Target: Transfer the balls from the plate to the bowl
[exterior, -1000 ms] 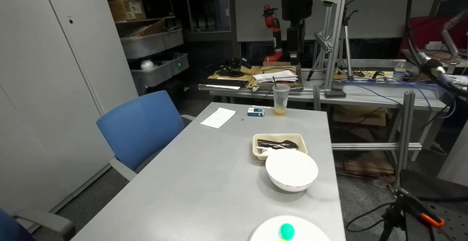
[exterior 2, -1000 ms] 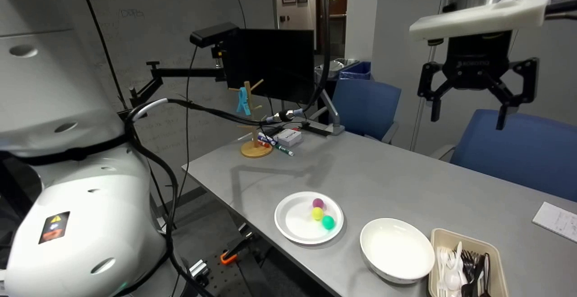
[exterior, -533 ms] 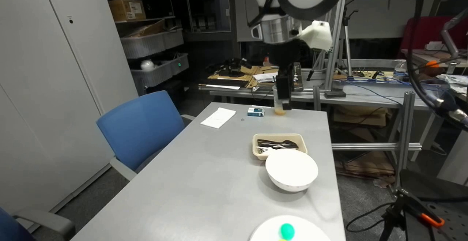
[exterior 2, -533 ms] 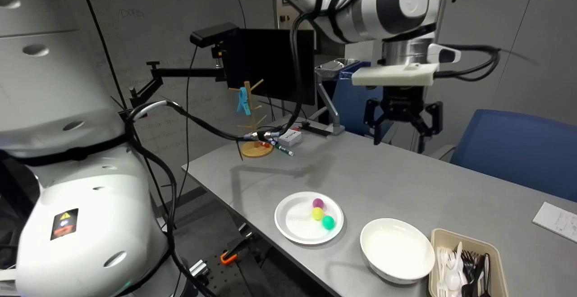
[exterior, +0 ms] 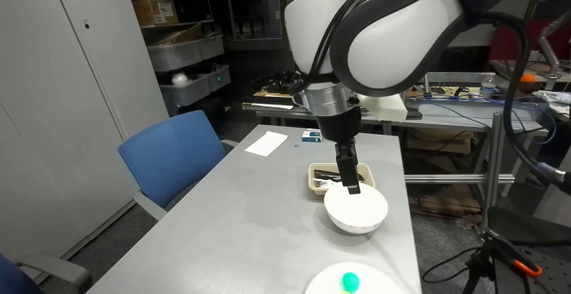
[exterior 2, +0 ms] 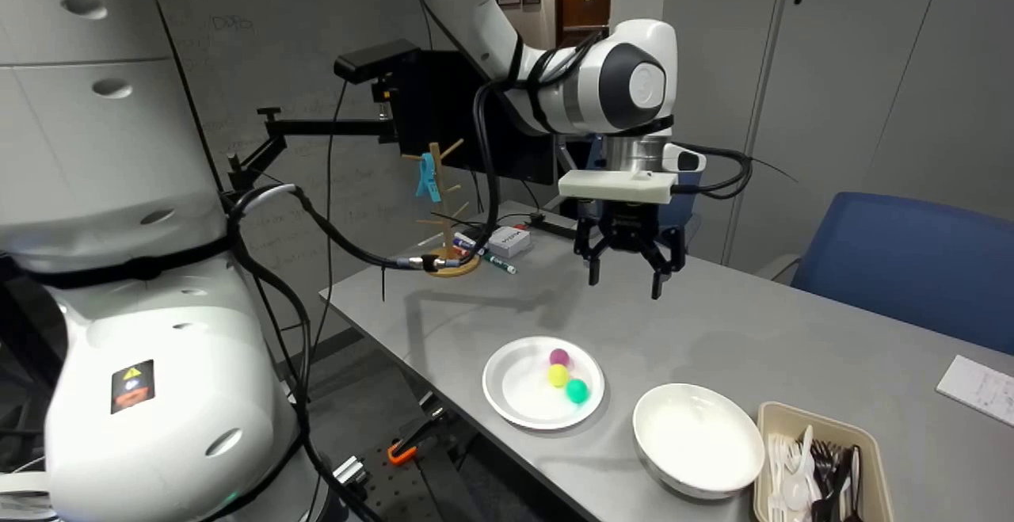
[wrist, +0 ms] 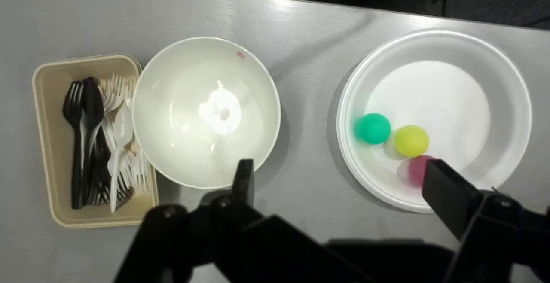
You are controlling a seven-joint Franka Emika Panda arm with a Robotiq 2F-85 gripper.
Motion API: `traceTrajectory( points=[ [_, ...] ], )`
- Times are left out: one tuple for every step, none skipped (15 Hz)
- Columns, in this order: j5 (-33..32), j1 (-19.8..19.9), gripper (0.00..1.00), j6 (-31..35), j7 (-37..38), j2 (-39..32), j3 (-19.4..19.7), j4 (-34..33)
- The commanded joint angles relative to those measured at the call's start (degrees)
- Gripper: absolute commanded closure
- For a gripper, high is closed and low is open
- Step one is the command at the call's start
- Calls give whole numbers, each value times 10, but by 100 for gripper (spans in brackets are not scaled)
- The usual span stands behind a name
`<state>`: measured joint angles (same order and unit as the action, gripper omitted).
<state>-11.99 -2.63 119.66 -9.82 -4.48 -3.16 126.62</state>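
The green ball (wrist: pixel 374 129), yellow ball (wrist: pixel 411 141) and magenta ball (wrist: pixel 417 171) cluster along the lower left of the plate (wrist: pixel 455 98), at the wrist view's right; the bowl (wrist: pixel 193 81) is left of centre. The pincer (exterior 2: pixel 625 283), just right of centre in an exterior view, hangs above the tabletop (wrist: pixel 309 111), jaws wide apart, holding nothing. For a clean pick, I'd centre over the green ball, lower the jaws clear of the yellow one and the rim, then close softly, as smooth spheres may roll. The plate is shallow with a finely ribbed wall; the bowl deep and glossy.
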Motion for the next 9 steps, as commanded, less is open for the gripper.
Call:
traceTrajectory(
  points=[
    [0,-1,0,-1,-1,0,1,-1],
    [0,-1,0,-1,-1,0,1,-1],
    [0,-1,0,-1,-1,0,1,-1],
    [-3,-1,0,8,2,-9,1,-3],
    [-14,-3,0,15,8,-19,0,-4],
    [-1,-4,0,25,-5,-31,-3,-3],
    [9,-6,0,37,-10,-44,-6,-2],
    [15,-6,0,49,-12,-56,-9,-2],
    [19,-7,0,64,-13,-69,-12,-2]
  ],
)
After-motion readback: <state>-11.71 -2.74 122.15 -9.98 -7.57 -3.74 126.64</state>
